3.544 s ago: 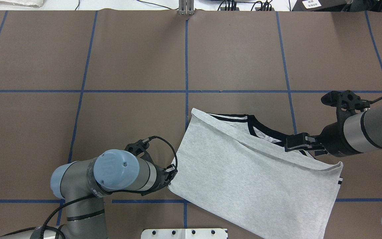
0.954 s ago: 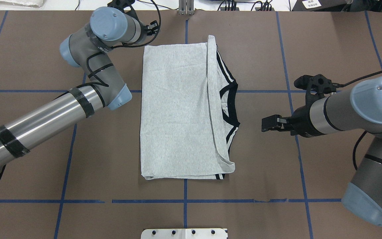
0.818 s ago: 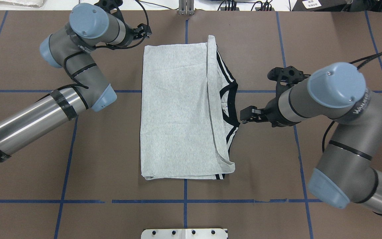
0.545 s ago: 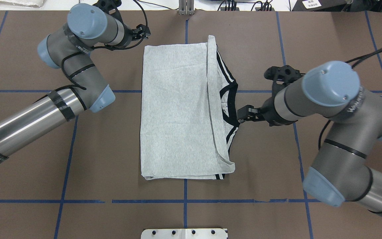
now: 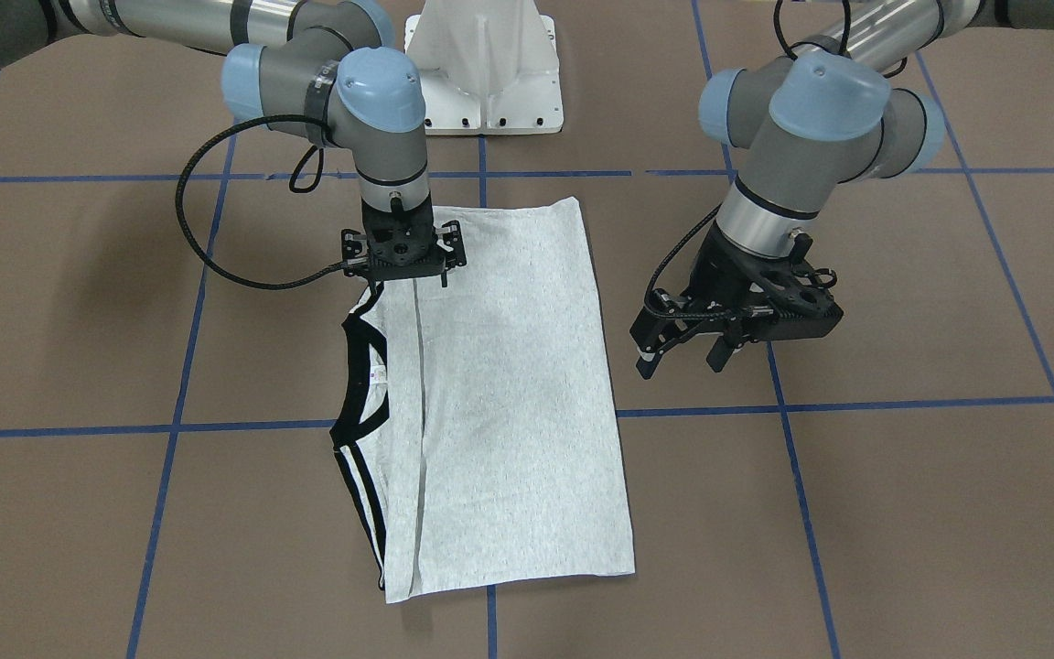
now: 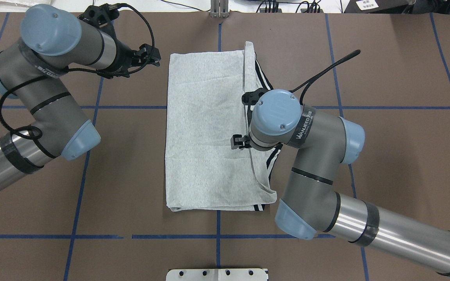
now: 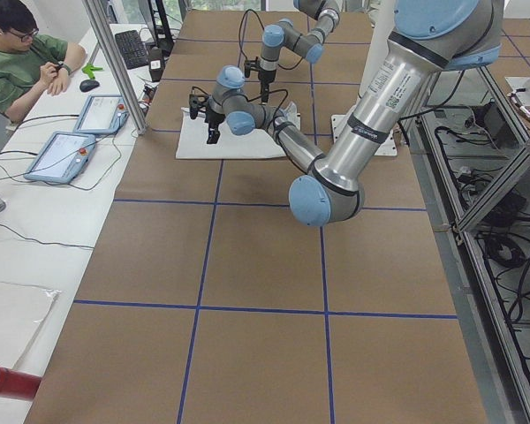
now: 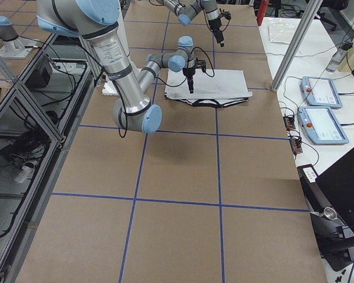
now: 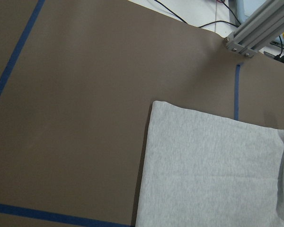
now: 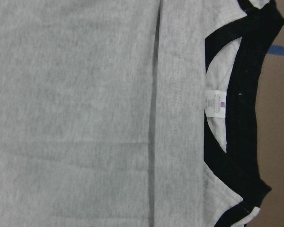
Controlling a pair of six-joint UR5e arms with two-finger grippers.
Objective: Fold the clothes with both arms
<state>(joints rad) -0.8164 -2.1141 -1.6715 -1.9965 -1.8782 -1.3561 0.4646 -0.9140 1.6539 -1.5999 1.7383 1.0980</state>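
1 heather-grey T-shirt [image 6: 205, 132], folded rectangular, lies flat; black collar [image 10: 236, 142] curves out.

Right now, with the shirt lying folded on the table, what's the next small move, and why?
Probably lower the right gripper onto the T-shirt beside the black collar and close its fingers on that fold: it hangs directly above it, while the left gripper, fingers open, holds nothing beside the opposite edge.

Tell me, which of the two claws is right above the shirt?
The right gripper, pointing down over the T-shirt near its black collar. The left gripper hangs over the table beside it.
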